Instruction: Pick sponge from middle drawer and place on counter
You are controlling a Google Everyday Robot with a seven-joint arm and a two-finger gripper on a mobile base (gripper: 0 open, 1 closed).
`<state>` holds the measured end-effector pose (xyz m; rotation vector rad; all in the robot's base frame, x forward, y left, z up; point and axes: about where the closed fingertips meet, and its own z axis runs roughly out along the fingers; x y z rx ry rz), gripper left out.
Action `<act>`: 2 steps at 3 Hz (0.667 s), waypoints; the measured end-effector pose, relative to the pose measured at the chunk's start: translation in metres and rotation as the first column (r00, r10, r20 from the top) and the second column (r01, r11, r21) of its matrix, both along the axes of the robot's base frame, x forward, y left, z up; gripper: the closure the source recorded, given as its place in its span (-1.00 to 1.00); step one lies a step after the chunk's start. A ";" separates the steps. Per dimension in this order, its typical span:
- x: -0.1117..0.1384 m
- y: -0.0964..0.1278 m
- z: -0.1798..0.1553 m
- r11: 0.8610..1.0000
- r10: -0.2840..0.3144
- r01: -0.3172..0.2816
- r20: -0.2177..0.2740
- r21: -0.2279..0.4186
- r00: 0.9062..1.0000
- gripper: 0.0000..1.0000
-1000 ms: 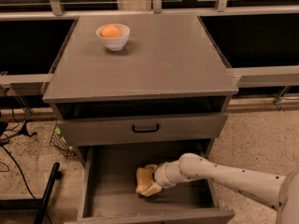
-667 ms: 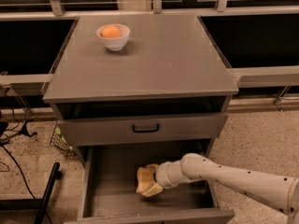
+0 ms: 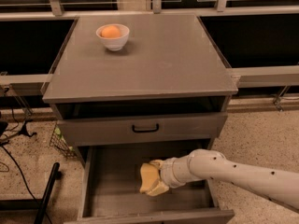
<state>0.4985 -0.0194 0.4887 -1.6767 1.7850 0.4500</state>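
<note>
My arm (image 3: pixel 233 171) comes in from the lower right and runs nearly level, rising slightly toward the wrist, which sits over the right half of the middle drawer (image 3: pixel 112 181). The gripper (image 3: pixel 154 178) points left, over the open drawer and well below the counter (image 3: pixel 159 64).

Compared with a second ago, the tip has risen. The gripper and what it carries sit over almost the same place in the drawer, perhaps a touch further right. The far part of the arm has changed too: it bent downward near the right edge before, and now it runs off that edge in a straight line.

The sponge (image 3: pixel 149 183) is at the very end of the gripper, a pale-yellow block over the drawer's grey floor near its middle. My fingers are closed on it from either side. It hangs clear of the floor.

On the counter's back left stands a white bowl (image 3: pixel 113 40) with an orange ball (image 3: pixel 110 31) in it, well apart from me.
</note>
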 end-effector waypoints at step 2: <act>0.003 -0.003 0.026 1.000 0.001 -0.001 0.020 -0.019 1.000 1.00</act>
